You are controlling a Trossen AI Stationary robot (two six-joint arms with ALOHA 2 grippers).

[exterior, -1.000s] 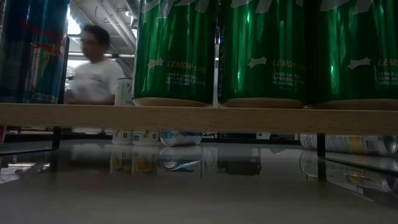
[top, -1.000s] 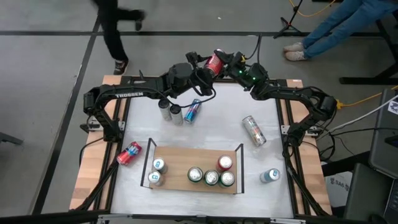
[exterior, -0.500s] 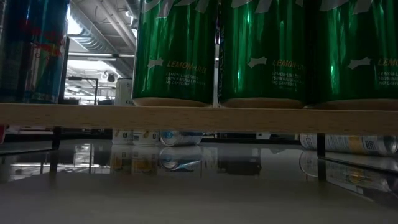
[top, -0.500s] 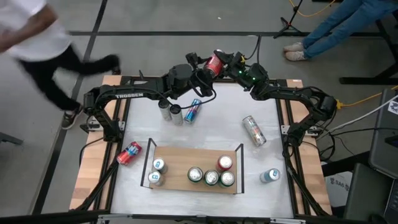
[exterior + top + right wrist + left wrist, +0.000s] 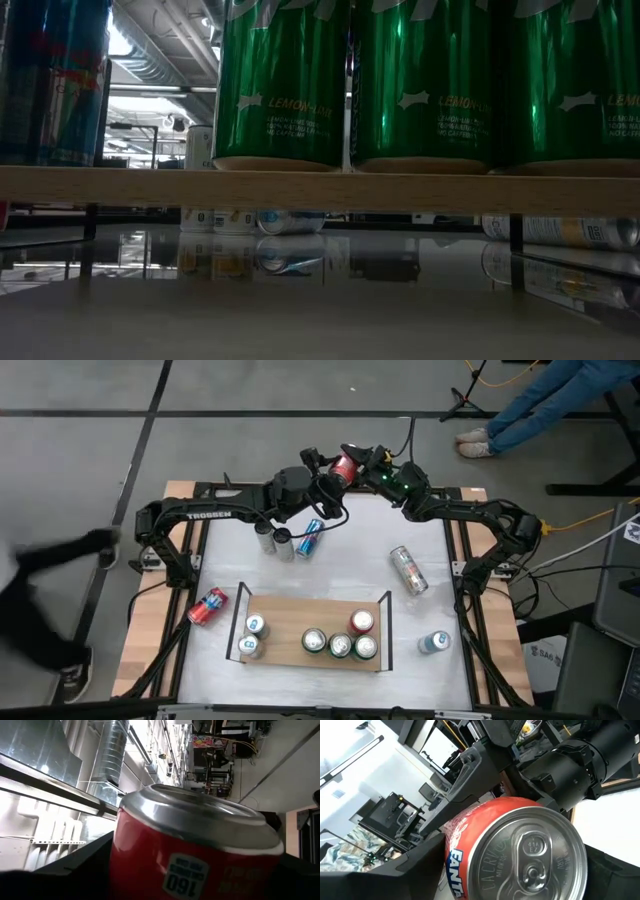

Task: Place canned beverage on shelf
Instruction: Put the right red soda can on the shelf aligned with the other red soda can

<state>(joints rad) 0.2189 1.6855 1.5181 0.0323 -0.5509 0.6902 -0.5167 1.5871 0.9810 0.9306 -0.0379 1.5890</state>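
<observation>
Red can (image 5: 343, 466), the canned beverage of the task, hangs in the air above the table's far edge. We reach it last, reading from the near side.

Nearest, the shelf (image 5: 295, 615) stands raised above the white table (image 5: 330, 575), with a black rail at each short end. We count six upright cans on it: two by the left rail and four toward the right. The board between these groups is bare, as is most of its far strip. In the low view, three green cans (image 5: 420, 80) stand on the shelf's front lip (image 5: 320, 188).

A blue can (image 5: 433, 643) stands just beyond the right rail. A second red can (image 5: 207, 606) lies on the tabletop near the left edge. Past the shelf, a broad band of tabletop is free. A silver can (image 5: 408, 570) lies on its side at the right of this band.

Farther back, three cans (image 5: 285, 540) cluster together, one of them tilted.

Farthest, the left gripper (image 5: 328, 472) and right gripper (image 5: 362, 460) meet at the raised can from opposite sides. In the left wrist view, the left fingers (image 5: 405, 875) are spread wide and clasp the can (image 5: 515, 850) around its body. In the right wrist view, the can (image 5: 190, 850) fills the gap beside a dark finger (image 5: 55, 875). We cannot tell whether the right fingers press the can or merely flank it.
</observation>
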